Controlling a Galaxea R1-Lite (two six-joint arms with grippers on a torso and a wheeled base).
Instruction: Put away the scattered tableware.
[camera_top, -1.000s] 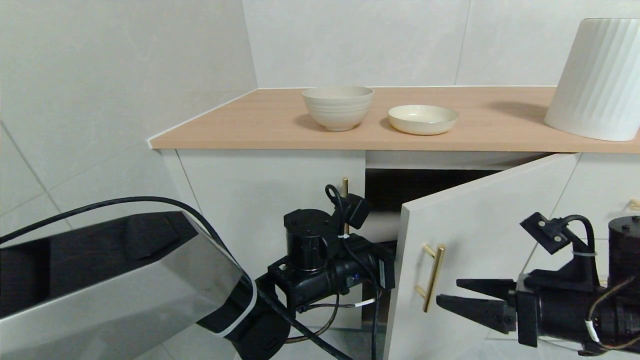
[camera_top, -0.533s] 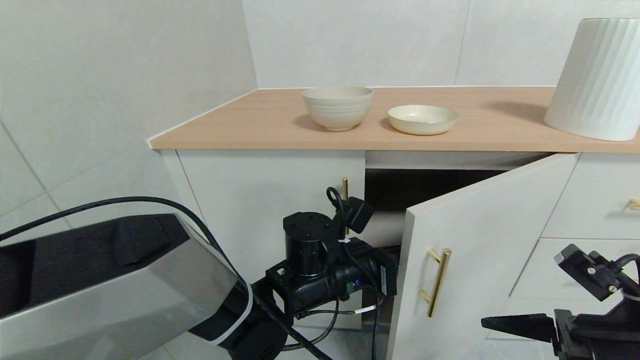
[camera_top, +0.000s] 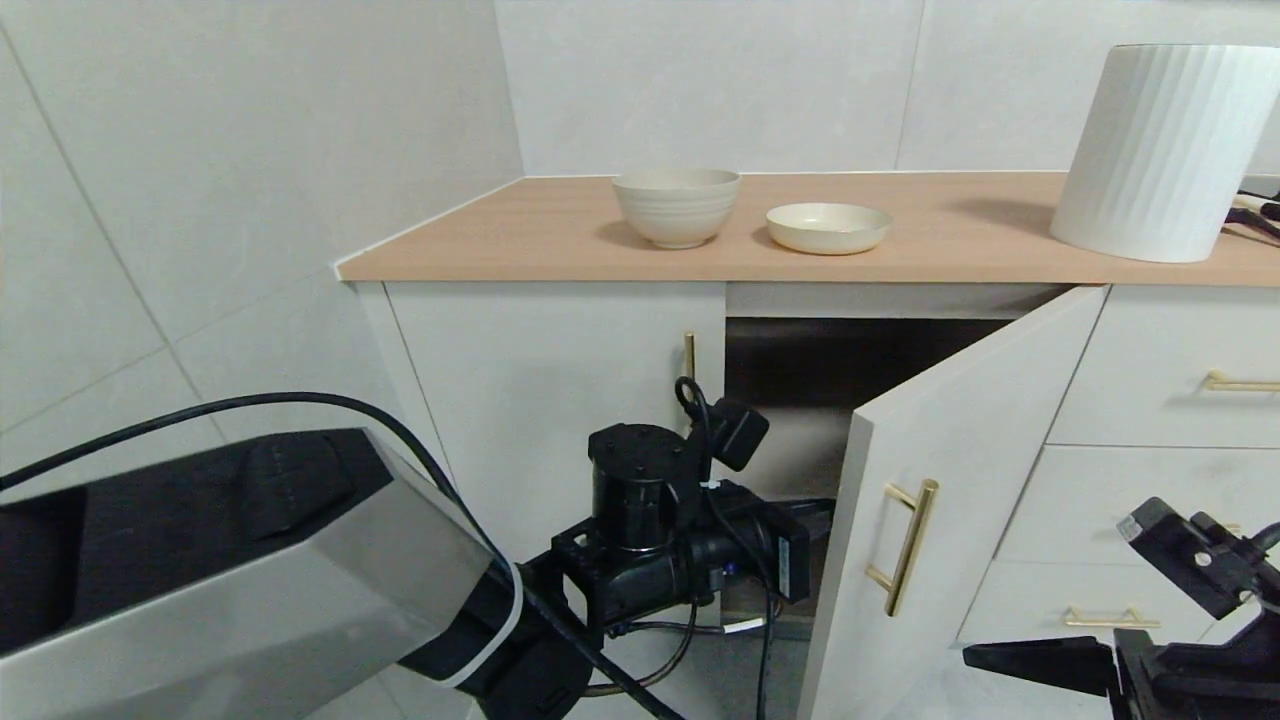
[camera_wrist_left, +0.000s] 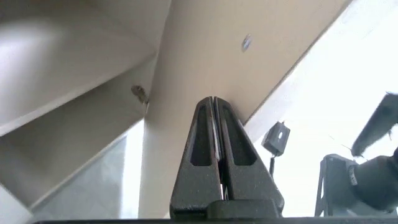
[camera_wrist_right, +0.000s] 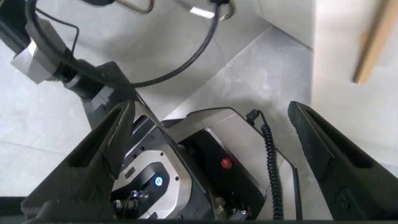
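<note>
Bowl (camera_top: 677, 205) and plate (camera_top: 828, 226) are on the counter (camera_top: 520, 245) toward its left end, side by side and not touching, bowl on the left, with a white ribbed vessel (camera_top: 1160, 150) well apart at the right end. Below them you've got the cabinet door (camera_top: 950, 450) swung open; your left gripper (camera_wrist_left: 213, 109) is pressed together on nothing, low at the opening against the door's inner side. Your right gripper (camera_wrist_right: 210, 115) is spread wide and empty, low outside the door, below and right of its handle (camera_top: 905, 548).
</note>
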